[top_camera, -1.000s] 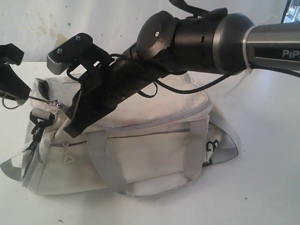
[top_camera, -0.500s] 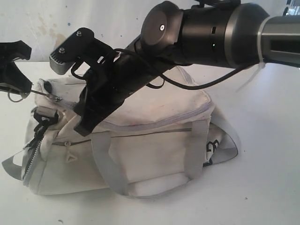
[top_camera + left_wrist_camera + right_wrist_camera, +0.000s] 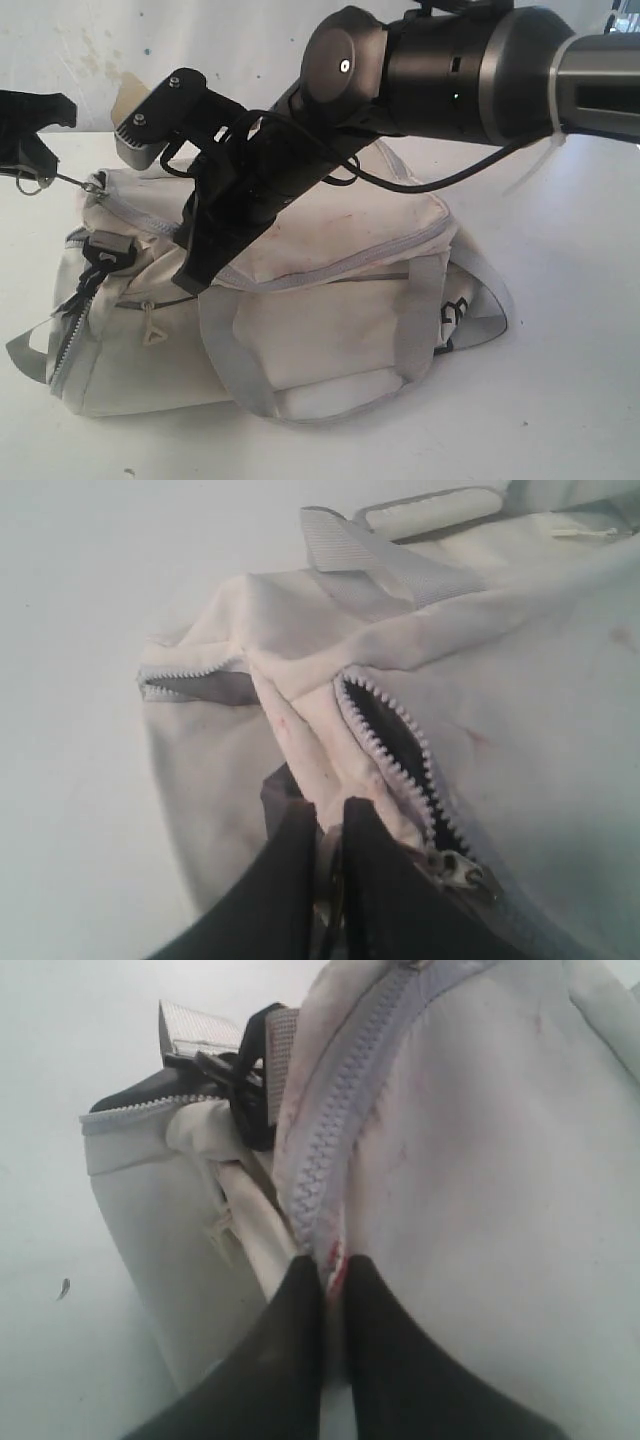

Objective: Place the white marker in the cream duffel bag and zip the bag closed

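Nearest us, on the flat white counter [image 3: 560, 410], lies the large soft cream duffel bag [image 3: 330, 330]. Its pale grey webbing handle [image 3: 225, 365] loops down the near side, and a black plastic buckle [image 3: 100, 258] hangs at its left end. Above that, the right claw [image 3: 198, 278] reaches across from the right and comes down on the bag's top left. Its black fingers [image 3: 290, 1330] are together, pinching a ridge of cream fabric just beside the closed grey toothed zipper [image 3: 335, 1110]. Farther off at the left end, the left claw [image 3: 25, 150] is clamped on the zipper's thin pull cord. The small metal zipper slider [image 3: 455, 868] sits just beside it, and the teeth beyond are parted over dark grey lining [image 3: 385, 730]. Where the slim white marker is, we cannot tell.
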`<action>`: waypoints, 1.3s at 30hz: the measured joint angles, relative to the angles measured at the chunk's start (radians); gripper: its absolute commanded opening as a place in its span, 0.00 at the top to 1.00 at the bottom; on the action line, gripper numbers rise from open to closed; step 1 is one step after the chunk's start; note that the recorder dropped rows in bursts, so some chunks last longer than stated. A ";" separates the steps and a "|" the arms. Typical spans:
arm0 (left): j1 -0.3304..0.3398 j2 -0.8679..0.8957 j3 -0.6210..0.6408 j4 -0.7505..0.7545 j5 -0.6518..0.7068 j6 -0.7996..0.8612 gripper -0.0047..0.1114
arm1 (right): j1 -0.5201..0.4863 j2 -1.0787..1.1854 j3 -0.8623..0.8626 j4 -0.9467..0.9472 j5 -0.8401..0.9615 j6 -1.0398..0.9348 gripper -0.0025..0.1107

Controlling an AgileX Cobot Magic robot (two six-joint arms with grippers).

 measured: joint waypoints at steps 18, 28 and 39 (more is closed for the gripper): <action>0.036 0.136 -0.099 0.145 -0.175 -0.006 0.96 | -0.002 0.000 0.002 -0.022 -0.003 0.015 0.98; 0.036 0.159 -0.105 0.131 -0.204 0.011 0.92 | -0.002 0.002 0.002 -0.024 -0.026 0.048 0.98; 0.055 0.126 -0.109 0.031 -0.153 0.147 0.35 | -0.002 0.008 0.011 -0.048 -0.012 0.132 0.52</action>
